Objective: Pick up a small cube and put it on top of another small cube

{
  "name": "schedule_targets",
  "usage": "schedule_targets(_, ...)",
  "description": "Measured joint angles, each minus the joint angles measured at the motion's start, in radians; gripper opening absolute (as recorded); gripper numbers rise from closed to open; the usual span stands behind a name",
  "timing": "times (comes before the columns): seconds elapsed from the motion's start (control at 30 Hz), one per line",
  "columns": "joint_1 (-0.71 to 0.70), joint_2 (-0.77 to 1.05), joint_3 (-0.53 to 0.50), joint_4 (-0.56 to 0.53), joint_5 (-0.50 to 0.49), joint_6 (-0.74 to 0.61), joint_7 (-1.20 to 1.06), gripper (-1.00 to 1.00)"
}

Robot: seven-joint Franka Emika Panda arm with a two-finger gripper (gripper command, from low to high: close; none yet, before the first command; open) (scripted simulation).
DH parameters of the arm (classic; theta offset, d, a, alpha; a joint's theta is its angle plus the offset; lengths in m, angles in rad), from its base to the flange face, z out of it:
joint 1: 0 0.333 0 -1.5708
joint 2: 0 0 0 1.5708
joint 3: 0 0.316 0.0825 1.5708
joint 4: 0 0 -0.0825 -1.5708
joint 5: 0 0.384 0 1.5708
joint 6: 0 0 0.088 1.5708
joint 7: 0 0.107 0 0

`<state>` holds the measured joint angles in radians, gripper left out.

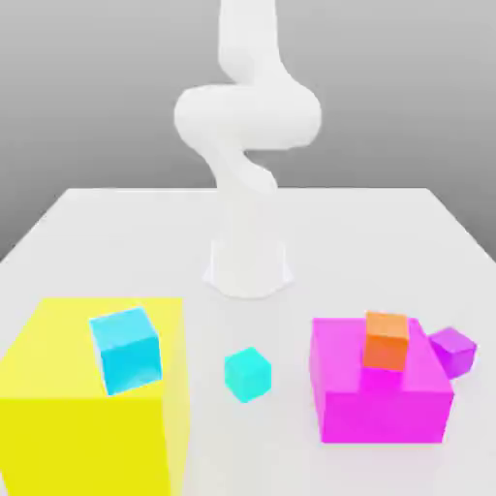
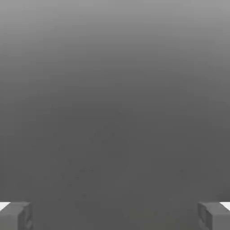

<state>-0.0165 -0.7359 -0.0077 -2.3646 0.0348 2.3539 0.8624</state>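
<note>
You see the end effector (image 2: 115, 215) spread wide in the hand view, its 2 grey fingertips (image 2: 15, 215) at opposite lower corners with nothing between them. In the exterior view, the small cube (image 1: 247, 374) sits on the white tabletop (image 1: 97, 223) at lower centre, apart from its neighbours. To its left, a sky-blue cube (image 1: 125, 350) rests on a big yellow block (image 1: 58, 397). To its right, an orange cube (image 1: 387, 340) tops a magenta block (image 1: 383, 397), with a purple cube (image 1: 452, 350) just beside that block's far right edge.
</note>
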Motion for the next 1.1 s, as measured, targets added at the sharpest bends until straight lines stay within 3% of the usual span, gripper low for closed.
schedule_targets(0.47,-0.082,0.382,0.094,-0.372,0.132,0.314,0.417,0.00)
schedule_targets(0.77,-0.152,0.604,0.204,-0.612,0.079,0.520,0.790,0.00)
schedule_targets(1.1,-0.182,0.749,0.204,-0.595,0.015,0.630,0.853,0.00)
